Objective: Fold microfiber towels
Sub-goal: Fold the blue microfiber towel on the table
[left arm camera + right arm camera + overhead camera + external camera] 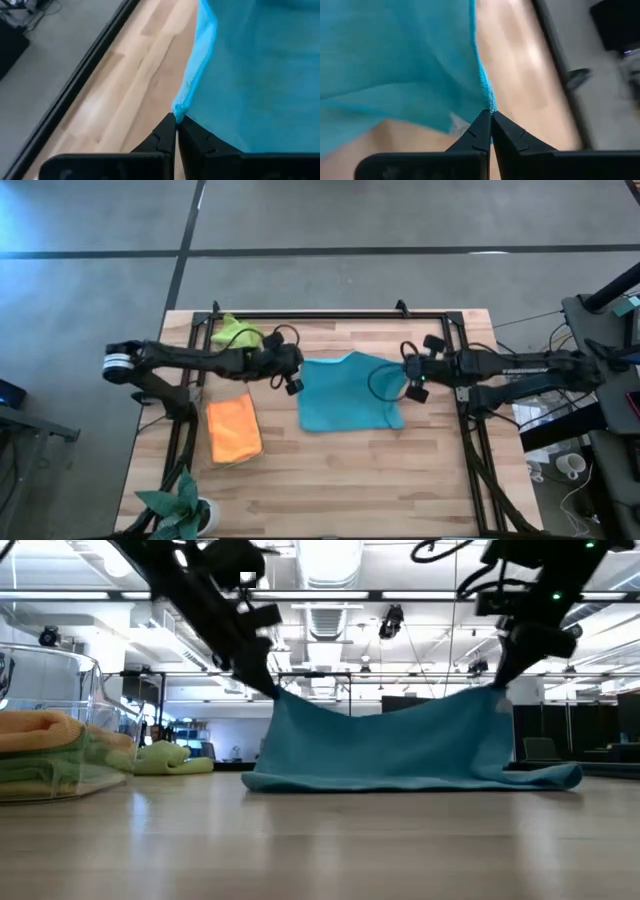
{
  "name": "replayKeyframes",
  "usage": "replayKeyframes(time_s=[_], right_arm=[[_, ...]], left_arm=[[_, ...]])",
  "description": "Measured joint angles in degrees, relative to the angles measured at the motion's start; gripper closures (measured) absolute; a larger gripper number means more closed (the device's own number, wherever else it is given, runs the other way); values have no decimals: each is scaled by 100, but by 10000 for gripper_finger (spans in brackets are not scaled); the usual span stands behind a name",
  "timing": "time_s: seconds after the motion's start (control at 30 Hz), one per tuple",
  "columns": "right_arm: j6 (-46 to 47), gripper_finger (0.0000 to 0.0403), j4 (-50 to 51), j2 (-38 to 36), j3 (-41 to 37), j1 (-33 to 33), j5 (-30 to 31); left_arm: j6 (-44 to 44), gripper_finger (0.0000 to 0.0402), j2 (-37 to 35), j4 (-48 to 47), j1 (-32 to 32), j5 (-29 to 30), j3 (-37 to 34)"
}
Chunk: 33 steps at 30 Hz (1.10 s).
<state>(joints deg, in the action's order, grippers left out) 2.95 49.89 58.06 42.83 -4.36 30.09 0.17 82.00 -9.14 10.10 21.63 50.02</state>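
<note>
Hanging between both arms, light blue towel (350,392), each corner pinched in shut jaws, lower edge on table (350,480)

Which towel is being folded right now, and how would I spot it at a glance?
Start at the middle of the wooden table, between the two arms. There the light blue towel hangs by two corners, pinched by the left gripper and the right gripper, its lower edge on the wood. The orange towel and lime green towel lie untouched to the left.

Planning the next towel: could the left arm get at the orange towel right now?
Probably not yet: the left gripper is shut on the light blue towel, though the orange towel lies uncovered nearby.
</note>
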Motion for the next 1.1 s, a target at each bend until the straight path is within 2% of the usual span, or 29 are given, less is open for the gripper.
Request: replayKeyframes(time_s=[0.17,0.27,0.37,0.43,0.57,0.67,0.93,1.1], right_arm=[[-1227,394,143,369,507,-448,198],[-1725,394,476,590,1057,-653,386],[-1788,394,863,787,1678,-714,488],[-1707,394,1065,855,2065,-687,273],[-1389,394,1358,921,2654,-482,-791],[-1111,394,1698,858,2866,-286,-1296],[265,394,2544,665,3297,607,-1798],[764,394,2619,521,3610,1396,-2006]], left_arm=[[375,402,164,-73,350,-18,186],[479,402,-94,-87,383,-19,186],[486,402,-518,-91,348,-57,182],[557,402,-819,-76,246,-246,164],[1037,402,-1426,-93,-64,-1277,26],[1059,402,-1826,-230,-376,-1522,-8],[938,402,-2613,-838,-1279,-1572,6],[848,402,-2780,-937,-1625,-2184,114]])
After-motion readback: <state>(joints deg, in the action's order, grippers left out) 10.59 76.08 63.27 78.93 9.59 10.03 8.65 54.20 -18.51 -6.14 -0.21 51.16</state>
